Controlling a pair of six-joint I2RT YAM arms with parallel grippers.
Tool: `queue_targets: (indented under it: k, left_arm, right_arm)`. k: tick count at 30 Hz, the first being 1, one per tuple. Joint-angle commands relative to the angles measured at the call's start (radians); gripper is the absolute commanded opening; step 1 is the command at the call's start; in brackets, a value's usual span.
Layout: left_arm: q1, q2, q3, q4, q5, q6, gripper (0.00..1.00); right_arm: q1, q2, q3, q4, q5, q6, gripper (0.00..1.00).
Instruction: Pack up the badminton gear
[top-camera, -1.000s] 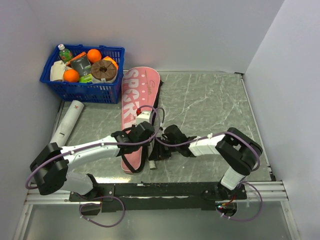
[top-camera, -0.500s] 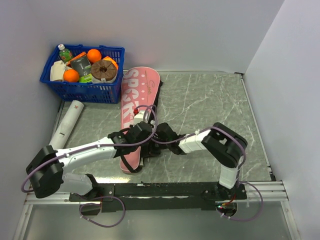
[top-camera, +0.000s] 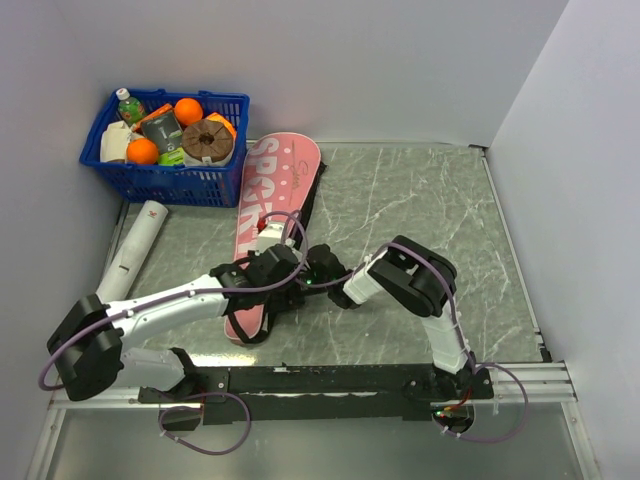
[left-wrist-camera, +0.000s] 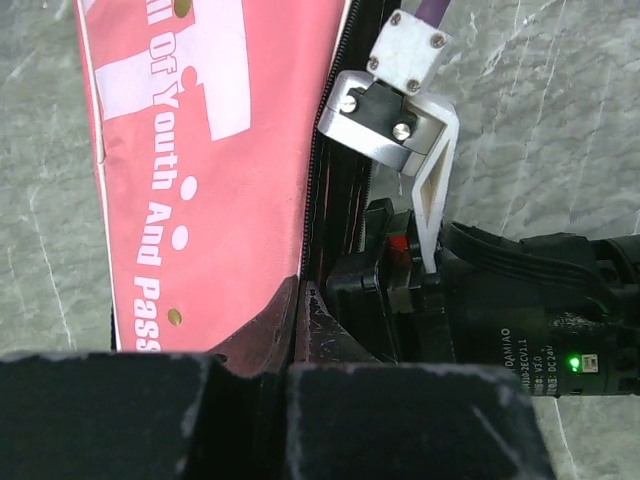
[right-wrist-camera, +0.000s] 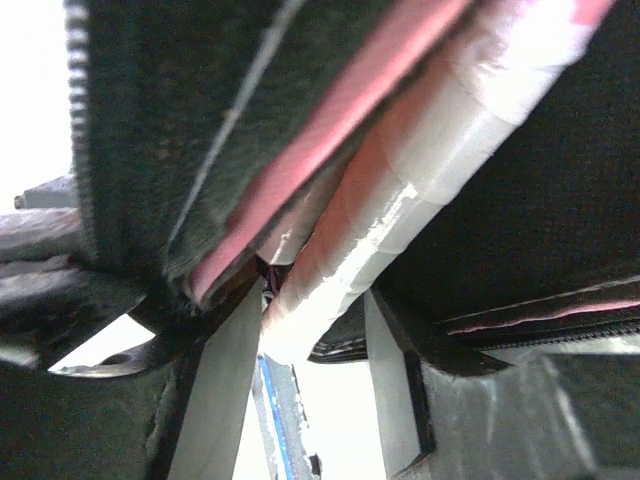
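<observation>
Feeding a racket handle into the pink bag, lying left of centre on the tabletop, seems the step. Left gripper jaws clench its open edge; right gripper jaws straddle the handle, grip unclear. Next, push it deeper.

The left arm reaches low toward the middle, with the left gripper pinched shut on the bag edge. The right arm folds sharply leftward, with the right gripper fingers apart beside it.
</observation>
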Motion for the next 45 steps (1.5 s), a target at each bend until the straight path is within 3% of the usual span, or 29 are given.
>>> queue_targets:
  k: [1,9,18,26,45]
  left_arm:
    - [-0.033,-0.047,0.010,0.086,0.112,-0.048,0.01]
    - [-0.031,-0.096,0.006,0.053,0.069,-0.051,0.01]
    - [-0.027,-0.099,0.010,0.061,0.067,-0.040,0.01]
    - [-0.025,-0.093,0.004,0.067,0.072,-0.042,0.01]
    - [-0.025,-0.093,-0.007,0.078,0.093,-0.048,0.01]
  right_arm:
    - [-0.010,-0.017,0.004,0.184,-0.004,-0.009,0.55]
    - [-0.067,-0.183,-0.205,0.048,0.111,-0.064,0.56]
    - [-0.067,-0.300,-0.282,-0.068,0.171,-0.116,0.52]
    - [-0.044,-0.261,-0.261,0.003,0.131,-0.070,0.36]
    - [0.017,-0.116,-0.100,0.061,0.110,-0.047,0.28]
